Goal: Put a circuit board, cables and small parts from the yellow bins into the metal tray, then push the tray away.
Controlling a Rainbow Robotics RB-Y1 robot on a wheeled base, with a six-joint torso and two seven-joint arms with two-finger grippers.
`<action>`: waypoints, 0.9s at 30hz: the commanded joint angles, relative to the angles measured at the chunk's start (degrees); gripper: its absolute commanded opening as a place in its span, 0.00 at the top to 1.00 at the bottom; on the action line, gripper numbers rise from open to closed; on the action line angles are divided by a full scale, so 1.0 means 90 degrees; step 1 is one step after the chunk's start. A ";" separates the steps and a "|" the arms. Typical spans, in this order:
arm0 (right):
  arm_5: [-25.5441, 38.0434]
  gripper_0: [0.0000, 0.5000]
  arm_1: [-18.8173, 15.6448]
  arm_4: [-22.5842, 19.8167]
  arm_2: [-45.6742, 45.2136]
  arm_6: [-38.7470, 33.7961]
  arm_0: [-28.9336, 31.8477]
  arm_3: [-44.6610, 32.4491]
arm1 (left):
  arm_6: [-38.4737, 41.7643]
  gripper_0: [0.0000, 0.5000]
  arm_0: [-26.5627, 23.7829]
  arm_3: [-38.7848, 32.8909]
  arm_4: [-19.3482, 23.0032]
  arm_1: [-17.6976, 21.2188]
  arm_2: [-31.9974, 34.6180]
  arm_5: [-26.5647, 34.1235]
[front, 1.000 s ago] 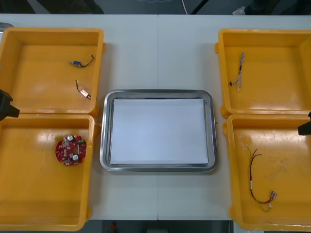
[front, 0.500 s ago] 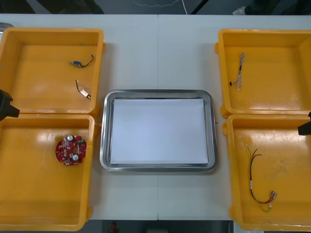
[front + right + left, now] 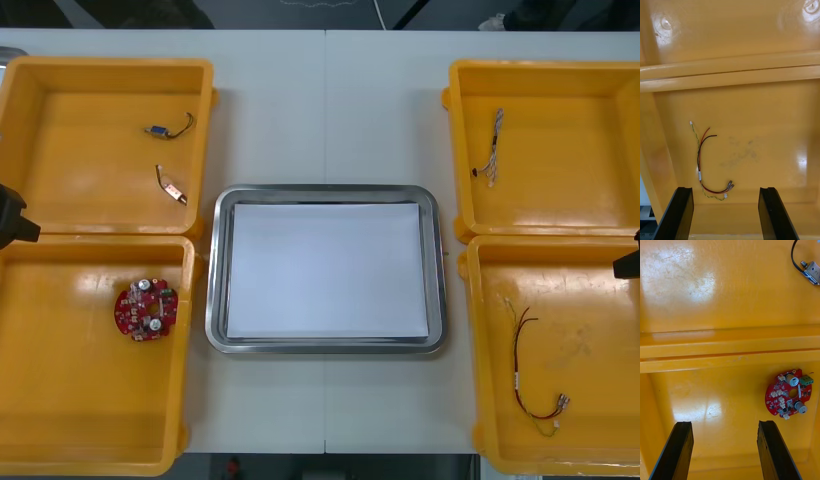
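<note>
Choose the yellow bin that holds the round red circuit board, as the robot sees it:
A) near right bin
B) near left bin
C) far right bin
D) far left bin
B: the circuit board lies flat on the floor of the near left bin, close to its right wall.

My light table [image 3: 325,110] bears four yellow plastic bins [image 3: 110,64], two each side, a white-lined metal tray [image 3: 325,191] between them.
</note>
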 commanded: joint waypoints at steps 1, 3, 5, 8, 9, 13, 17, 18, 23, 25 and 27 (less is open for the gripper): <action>0.0018 0.00 -0.0272 -0.0057 -0.0187 0.0165 0.0077 -0.0185 | 0.0113 0.00 -0.0160 -0.0053 0.0047 0.0288 0.0180 0.0041; 0.0018 0.00 -0.0272 -0.0057 -0.0187 0.0165 0.0077 -0.0185 | 0.0113 0.00 -0.0160 -0.0053 0.0047 0.0288 0.0180 0.0041; 0.0018 0.00 -0.0272 -0.0057 -0.0187 0.0165 0.0077 -0.0185 | 0.0113 0.00 -0.0160 -0.0053 0.0047 0.0288 0.0180 0.0041; 0.0018 0.00 -0.0272 -0.0057 -0.0187 0.0165 0.0077 -0.0185 | 0.0113 0.00 -0.0160 -0.0053 0.0047 0.0288 0.0180 0.0041; 0.0018 0.00 -0.0272 -0.0057 -0.0187 0.0165 0.0077 -0.0185 | 0.0113 0.00 -0.0160 -0.0053 0.0047 0.0288 0.0180 0.0041; 0.0018 0.00 -0.0272 -0.0057 -0.0187 0.0165 0.0077 -0.0185 | 0.0113 0.00 -0.0160 -0.0053 0.0047 0.0288 0.0180 0.0041; 0.0018 0.00 -0.0272 -0.0057 -0.0187 0.0165 0.0077 -0.0185 | 0.0113 0.00 -0.0160 -0.0053 0.0047 0.0288 0.0180 0.0041; 0.0018 0.00 -0.0272 -0.0057 -0.0187 0.0165 0.0077 -0.0185 | 0.0113 0.00 -0.0160 -0.0053 0.0047 0.0288 0.0180 0.0041; 0.0018 0.00 -0.0272 -0.0057 -0.0187 0.0165 0.0077 -0.0185 | 0.0113 0.00 -0.0160 -0.0053 0.0047 0.0288 0.0180 0.0041; 0.0018 0.00 -0.0272 -0.0057 -0.0187 0.0165 0.0077 -0.0185 | 0.0113 0.00 -0.0160 -0.0053 0.0047 0.0288 0.0180 0.0041; 0.0018 0.00 -0.0272 -0.0057 -0.0187 0.0165 0.0077 -0.0185 | 0.0113 0.00 -0.0160 -0.0053 0.0047 0.0288 0.0180 0.0041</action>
